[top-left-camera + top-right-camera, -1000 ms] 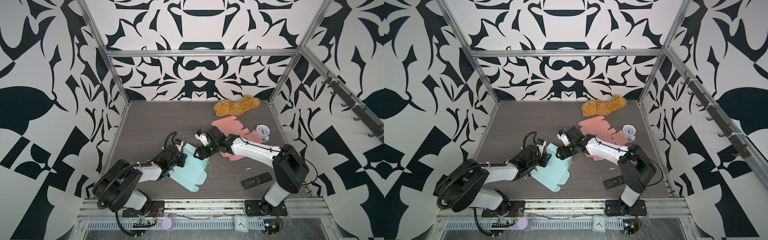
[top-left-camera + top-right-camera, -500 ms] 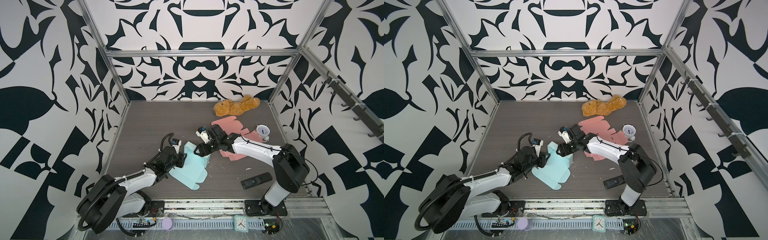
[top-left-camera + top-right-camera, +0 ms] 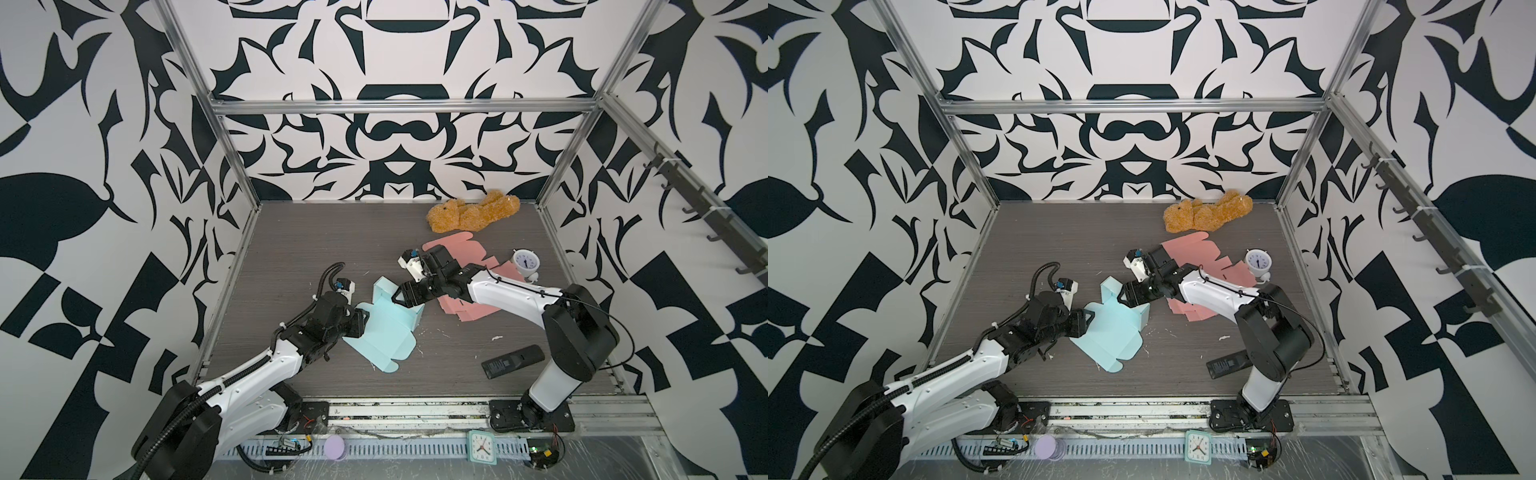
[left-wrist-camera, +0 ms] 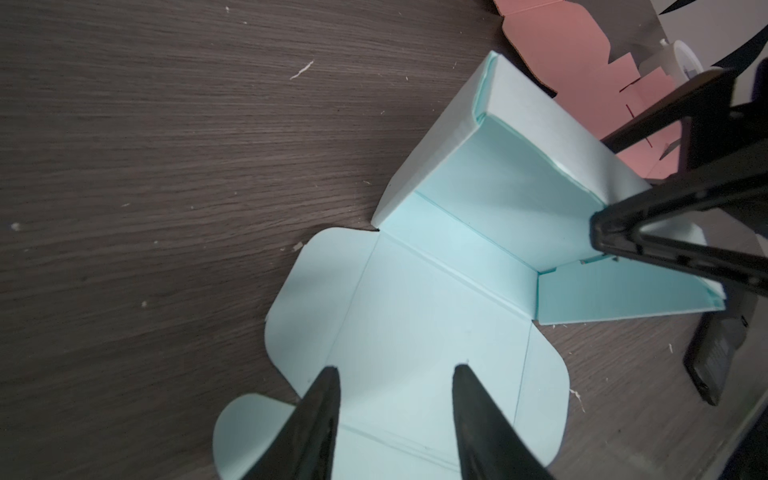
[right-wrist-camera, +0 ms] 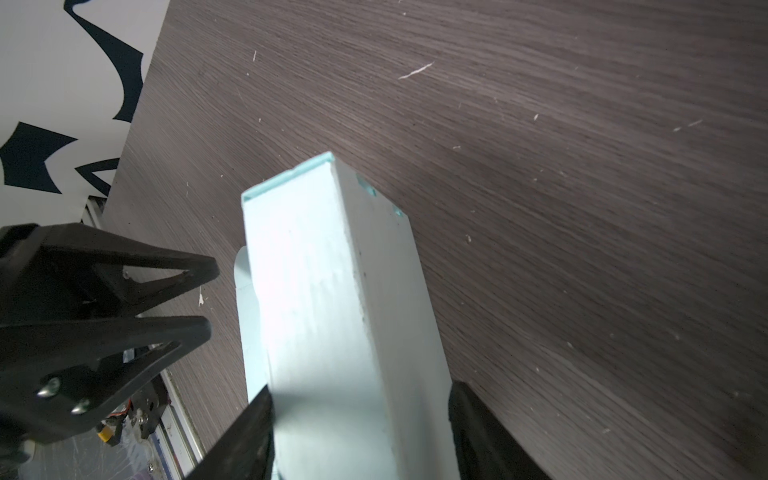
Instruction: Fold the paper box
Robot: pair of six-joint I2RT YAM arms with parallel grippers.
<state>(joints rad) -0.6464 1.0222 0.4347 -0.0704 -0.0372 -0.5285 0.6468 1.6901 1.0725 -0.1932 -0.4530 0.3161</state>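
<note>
- The left claw (image 4: 392, 374) stands open. Its two black fingers (image 4: 313, 428) are spread over the flat panel of the box (image 4: 415, 311), with nothing gripped between them.
- In both top views this claw (image 3: 364, 322) (image 3: 1085, 322) sits at the left edge of the box, low and left of the frame's middle.
- The right claw (image 5: 357, 399) straddles the box's raised wall (image 5: 316, 291), a finger close against each side. I can't tell whether it really pinches the wall.
- In both top views the right claw (image 3: 399, 297) (image 3: 1121, 297) reaches in from the right to the far corner of the box.
- The box (image 3: 382, 332) is pale blue and half folded, and lies on the worktop (image 3: 311, 241) just left of centre. Its far walls stand up and its near flaps (image 3: 390, 357) lie flat.
- Pink card (image 3: 461, 249) lies flat under the right arm, right of centre.
- A white clock (image 3: 525, 262) stands just beside the card's right edge.
- A teddy (image 3: 473, 212) lies at the back, upper right of the worktop.
- A remote (image 3: 513, 360) lies at the lower right, well apart from the box.
</note>
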